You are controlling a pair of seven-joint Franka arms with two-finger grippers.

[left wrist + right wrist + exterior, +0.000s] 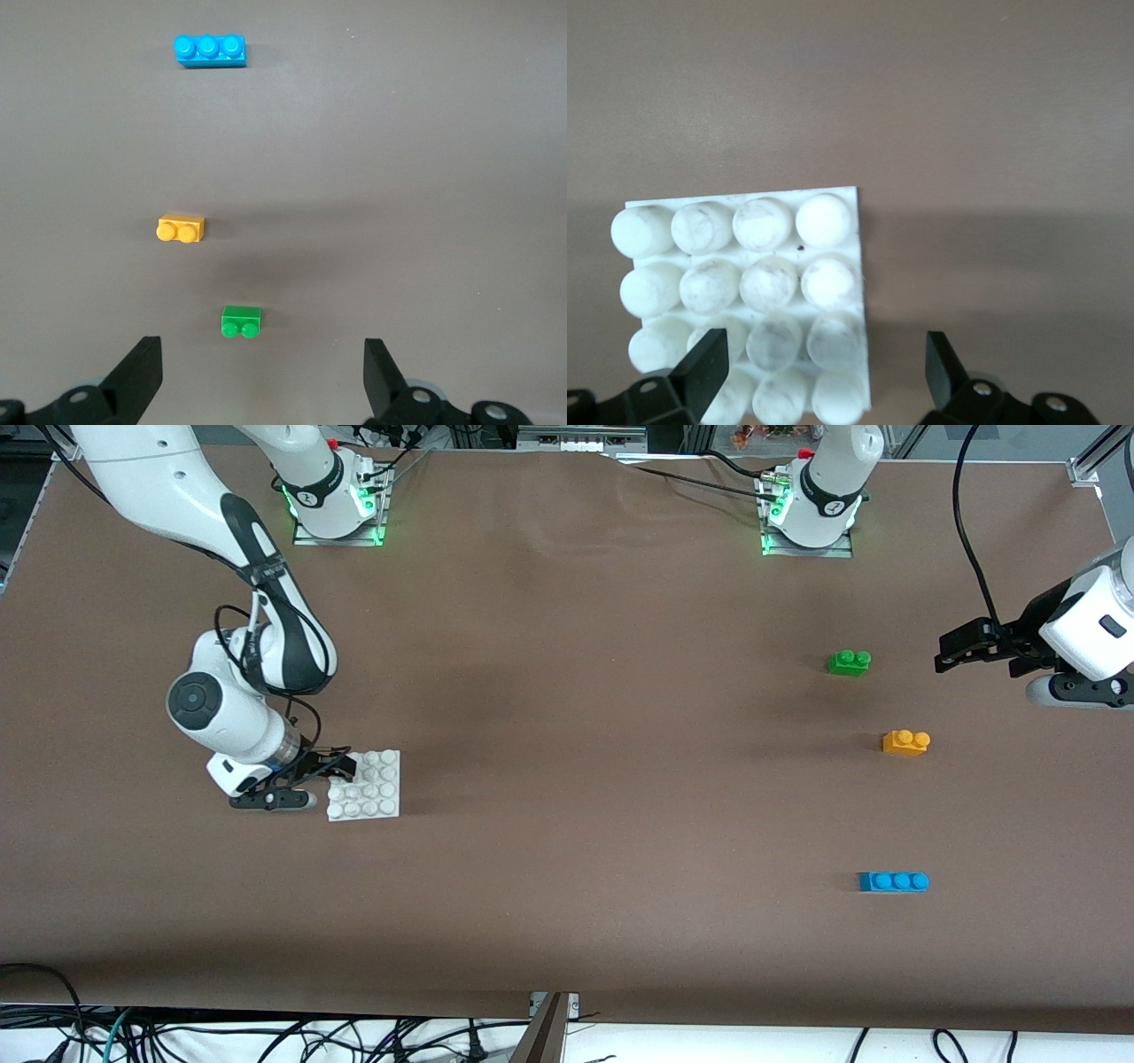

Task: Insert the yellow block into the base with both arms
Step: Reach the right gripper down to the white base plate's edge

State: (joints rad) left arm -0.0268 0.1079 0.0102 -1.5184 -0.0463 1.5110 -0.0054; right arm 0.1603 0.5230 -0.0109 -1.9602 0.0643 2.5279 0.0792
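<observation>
The right pincer [341,769] is low at the flat white square plastic base with its four-by-four grid of round studs [376,784], at the base's edge toward the right arm's end of the surface. Its black fingers [700,372] stand wide apart, and in the right wrist view [819,376] one fingertip lies over the studs of the base [744,283] while the other is over bare surface just beside the plate's edge. Nothing is gripped between them. The base lies flat on the brown surface [567,779].

The left pincer [946,657] hangs in the air over the left arm's end of the surface, well apart from the base. Its fingers [137,376] are also spread wide and hold nothing; the left wrist view [261,372] shows open surface between them.

The small yellow-orange plastic block with two round studs [905,741] sits upright on the surface toward the left arm's end, well apart from the base and untouched by either pincer. In the left wrist view the yellow block [182,228] lies between two other bricks.

A small green plastic two-stud brick [849,662] rests farther from the front camera than the yellow block and is the brick closest to the left pincer [241,321]. A longer blue plastic three-stud brick [893,881] lies nearer to the front camera than the yellow block [210,50]. All three bricks stand apart from one another, studs up.
</observation>
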